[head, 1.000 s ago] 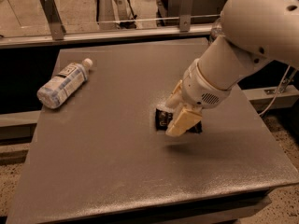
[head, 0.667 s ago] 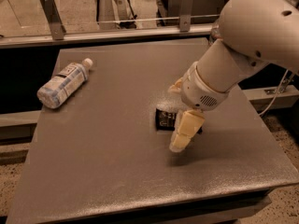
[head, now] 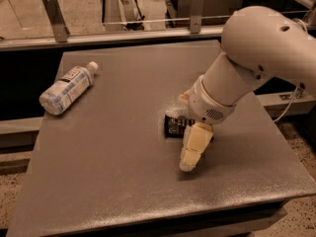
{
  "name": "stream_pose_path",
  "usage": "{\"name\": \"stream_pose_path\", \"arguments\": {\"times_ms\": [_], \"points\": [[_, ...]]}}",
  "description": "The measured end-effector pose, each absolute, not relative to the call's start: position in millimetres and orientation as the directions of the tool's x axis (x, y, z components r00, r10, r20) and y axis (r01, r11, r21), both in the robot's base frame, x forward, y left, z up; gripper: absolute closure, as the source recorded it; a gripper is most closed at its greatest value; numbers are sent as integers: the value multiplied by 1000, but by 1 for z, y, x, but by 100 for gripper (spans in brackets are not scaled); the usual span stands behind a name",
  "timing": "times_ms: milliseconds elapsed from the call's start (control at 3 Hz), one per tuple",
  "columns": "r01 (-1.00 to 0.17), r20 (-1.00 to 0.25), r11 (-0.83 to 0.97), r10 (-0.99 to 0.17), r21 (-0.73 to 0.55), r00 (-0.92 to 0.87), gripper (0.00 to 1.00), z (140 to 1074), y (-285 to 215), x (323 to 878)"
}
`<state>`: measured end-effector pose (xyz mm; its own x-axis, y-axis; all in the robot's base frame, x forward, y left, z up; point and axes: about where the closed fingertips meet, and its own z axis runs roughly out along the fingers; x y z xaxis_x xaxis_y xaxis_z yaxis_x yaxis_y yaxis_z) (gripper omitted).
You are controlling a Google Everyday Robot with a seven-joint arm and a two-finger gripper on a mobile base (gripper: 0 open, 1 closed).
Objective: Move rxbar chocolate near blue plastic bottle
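Observation:
The rxbar chocolate (head: pixel 175 126), a small flat black wrapper with white lettering, lies on the grey table (head: pixel 123 172) right of the middle. My gripper (head: pixel 179 138) is down over it and open. One cream finger (head: pixel 193 149) touches the table just in front of the bar, and the other finger (head: pixel 183 98) shows behind it. The wrist hides the bar's right end. The blue plastic bottle (head: pixel 65 88), pale blue-white with a white label and white cap, lies on its side at the table's far left, well apart from the bar.
A metal rail with two upright brackets (head: pixel 55 17) runs behind the table's back edge. The table's front edge (head: pixel 163 214) is well in front of the gripper. A cable (head: pixel 291 102) hangs off to the right.
The gripper has come down toward the table over the bar, and its near finger has swung forward and down to the surface. The bar and the bottle have not moved.

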<state>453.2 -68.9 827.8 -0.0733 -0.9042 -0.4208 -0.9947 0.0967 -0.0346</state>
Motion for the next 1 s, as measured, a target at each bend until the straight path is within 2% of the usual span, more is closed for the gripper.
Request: {"name": "stream_pose_path", "arguments": {"times_ms": [333, 1000], "points": [[-995, -416, 99, -906, -15, -84, 18, 818, -70, 452], [-994, -435, 101, -897, -35, -76, 65, 837, -68, 456]]}}
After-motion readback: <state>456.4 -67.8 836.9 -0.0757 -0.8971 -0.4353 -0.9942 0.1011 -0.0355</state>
